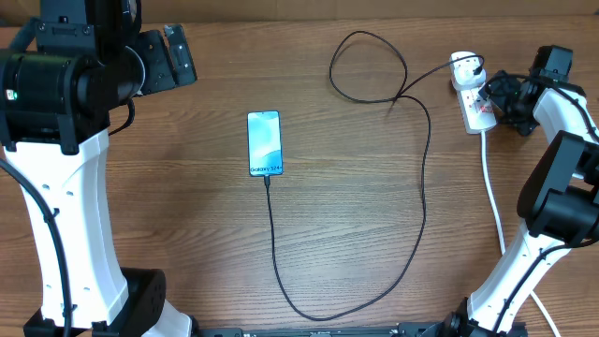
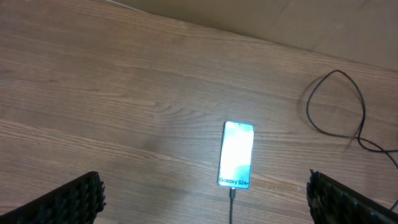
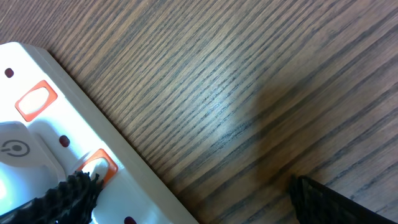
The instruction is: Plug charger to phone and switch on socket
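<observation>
The phone (image 1: 264,143) lies flat mid-table, its screen lit with "Galaxy S24+"; it also shows in the left wrist view (image 2: 237,154). The charger cable (image 1: 423,178) has its tip in the phone's near end, loops round the front and runs back to a plug in the socket (image 1: 471,94), a white power strip at the far right. My right gripper (image 1: 494,96) is open at the socket; one fingertip touches an orange switch (image 3: 98,168) on the strip (image 3: 37,143). My left gripper (image 1: 173,58) is open and empty, high above the far left.
The strip's thick white lead (image 1: 496,201) runs down the right side past the right arm's base. The cable makes a loop (image 1: 368,65) behind the phone. A second orange switch (image 3: 35,101) sits further along the strip.
</observation>
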Available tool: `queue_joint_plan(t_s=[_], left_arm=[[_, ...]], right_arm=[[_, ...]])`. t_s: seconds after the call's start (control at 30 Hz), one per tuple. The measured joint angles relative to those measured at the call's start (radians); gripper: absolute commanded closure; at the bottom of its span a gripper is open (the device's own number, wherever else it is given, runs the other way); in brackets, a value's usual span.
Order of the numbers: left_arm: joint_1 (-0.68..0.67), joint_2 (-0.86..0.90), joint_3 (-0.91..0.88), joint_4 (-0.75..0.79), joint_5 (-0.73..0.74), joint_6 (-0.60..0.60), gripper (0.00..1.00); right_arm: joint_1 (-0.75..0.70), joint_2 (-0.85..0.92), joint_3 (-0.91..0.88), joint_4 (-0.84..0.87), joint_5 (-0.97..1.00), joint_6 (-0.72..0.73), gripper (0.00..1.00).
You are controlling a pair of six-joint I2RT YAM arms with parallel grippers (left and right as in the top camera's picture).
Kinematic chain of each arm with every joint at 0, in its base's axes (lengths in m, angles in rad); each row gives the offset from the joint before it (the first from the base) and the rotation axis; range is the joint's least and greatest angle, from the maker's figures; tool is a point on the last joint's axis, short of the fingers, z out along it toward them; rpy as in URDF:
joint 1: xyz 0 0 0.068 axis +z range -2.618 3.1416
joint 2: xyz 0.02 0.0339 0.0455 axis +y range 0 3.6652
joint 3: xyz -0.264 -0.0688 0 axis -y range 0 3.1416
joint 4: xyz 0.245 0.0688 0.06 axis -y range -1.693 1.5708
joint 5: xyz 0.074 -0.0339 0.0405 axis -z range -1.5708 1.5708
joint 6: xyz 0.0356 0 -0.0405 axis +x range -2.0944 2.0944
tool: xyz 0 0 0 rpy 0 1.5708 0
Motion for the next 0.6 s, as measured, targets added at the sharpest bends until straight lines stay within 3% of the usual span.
queue_joint_plan(t_s=[0.6], left_arm=[[0.0, 0.0, 0.0, 0.0, 0.0, 0.0, 0.0]], right_arm=[[0.002, 0.0, 0.0, 0.031, 0.016, 0.0, 0.0]])
